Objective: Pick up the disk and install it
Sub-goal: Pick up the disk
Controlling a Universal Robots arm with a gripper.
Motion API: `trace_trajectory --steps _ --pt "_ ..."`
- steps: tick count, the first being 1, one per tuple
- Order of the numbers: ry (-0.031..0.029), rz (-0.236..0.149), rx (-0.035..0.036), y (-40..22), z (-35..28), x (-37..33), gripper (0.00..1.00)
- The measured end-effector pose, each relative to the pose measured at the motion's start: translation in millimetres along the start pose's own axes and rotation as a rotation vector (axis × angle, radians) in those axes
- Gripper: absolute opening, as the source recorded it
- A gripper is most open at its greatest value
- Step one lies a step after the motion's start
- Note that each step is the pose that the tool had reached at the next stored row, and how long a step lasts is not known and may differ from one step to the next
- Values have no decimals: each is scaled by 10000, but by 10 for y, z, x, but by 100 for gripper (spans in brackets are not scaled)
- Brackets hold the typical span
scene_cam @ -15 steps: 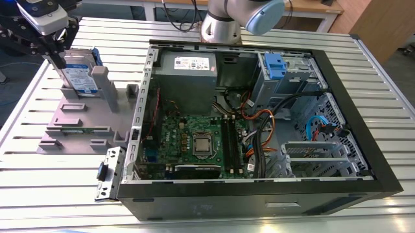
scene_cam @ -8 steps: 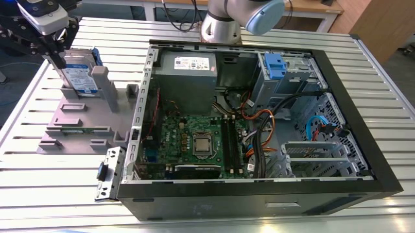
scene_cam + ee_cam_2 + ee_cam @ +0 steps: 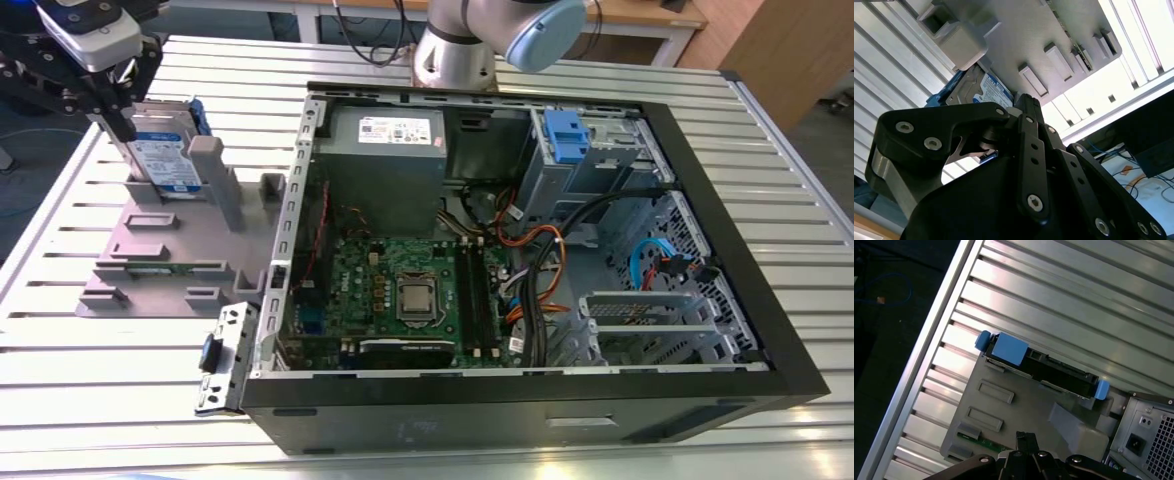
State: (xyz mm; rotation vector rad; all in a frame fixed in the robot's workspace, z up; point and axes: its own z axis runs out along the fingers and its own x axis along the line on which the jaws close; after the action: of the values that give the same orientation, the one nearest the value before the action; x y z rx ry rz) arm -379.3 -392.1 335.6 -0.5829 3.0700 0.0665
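The disk (image 3: 167, 158) stands on edge in the grey plastic stand (image 3: 147, 240) at the exterior view's left, its blue bracket (image 3: 196, 115) showing at the top. My gripper (image 3: 118, 120) hangs just beside the disk's upper edge, on the side away from the computer case. In the first wrist view the disk (image 3: 1039, 365) is seen edge-on with blue tabs at both ends, and my gripper (image 3: 1026, 437) is over the stand (image 3: 1004, 405), apart from the disk. In the second wrist view my gripper (image 3: 1026, 100) looks shut and empty, with the disk's label (image 3: 985, 90) behind it.
An open computer case (image 3: 534, 400) lies on the slatted metal table (image 3: 107, 400), right of the stand. Inside are the motherboard (image 3: 400, 290), the grey power-supply box (image 3: 387, 135) and a drive bay with a blue bracket (image 3: 567, 135). The arm's base (image 3: 461, 50) rises behind the case.
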Motion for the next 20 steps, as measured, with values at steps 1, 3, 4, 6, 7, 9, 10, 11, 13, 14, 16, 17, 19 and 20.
trace_trajectory --steps 1,3,4,6,7,9,10,11,13,14,16,17,19,20 --pt "1 -10 -1 0 0 0 11" --pt "1 -29 -1 0 0 0 11" --pt "2 -38 -1 0 0 0 11" --pt "3 -57 -1 0 0 0 11" --pt "3 -66 -1 0 0 0 11" --pt "4 -85 -2 0 0 0 11" --pt "5 -95 -2 0 0 0 11" --pt "5 -105 -2 0 0 0 11" --pt "5 -123 -2 0 0 0 11" --pt "5 -133 -3 0 0 0 11" --pt "6 -152 -3 0 0 0 11" --pt "7 -161 -3 0 0 0 11" --pt "8 -179 -4 0 0 0 11" --pt "8 -187 -4 0 0 0 11"
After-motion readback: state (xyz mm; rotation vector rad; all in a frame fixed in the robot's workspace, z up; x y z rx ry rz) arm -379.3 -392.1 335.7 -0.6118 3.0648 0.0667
